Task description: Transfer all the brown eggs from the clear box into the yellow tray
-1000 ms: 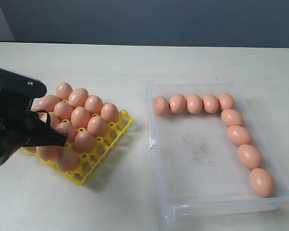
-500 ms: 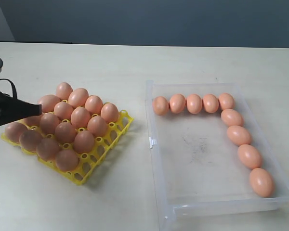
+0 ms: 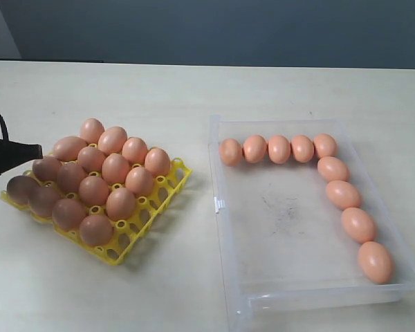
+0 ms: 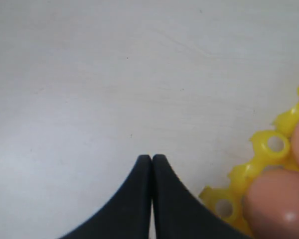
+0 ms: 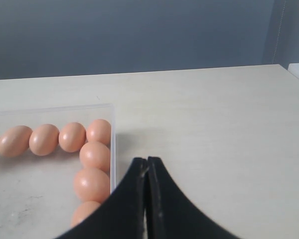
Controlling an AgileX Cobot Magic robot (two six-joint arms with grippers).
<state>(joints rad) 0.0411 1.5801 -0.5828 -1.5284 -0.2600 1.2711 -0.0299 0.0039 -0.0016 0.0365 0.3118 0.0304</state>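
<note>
black left claw (image 4: 152, 157) pressed together, gripping nothing, beside the yellow tray (image 4: 261, 154); right claw (image 5: 147, 160) likewise.

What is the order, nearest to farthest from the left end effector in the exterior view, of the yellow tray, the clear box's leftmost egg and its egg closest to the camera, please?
1. yellow tray, left, beside the left end effector.
2. leftmost egg, far left corner.
3. closest egg, near right corner.
</note>
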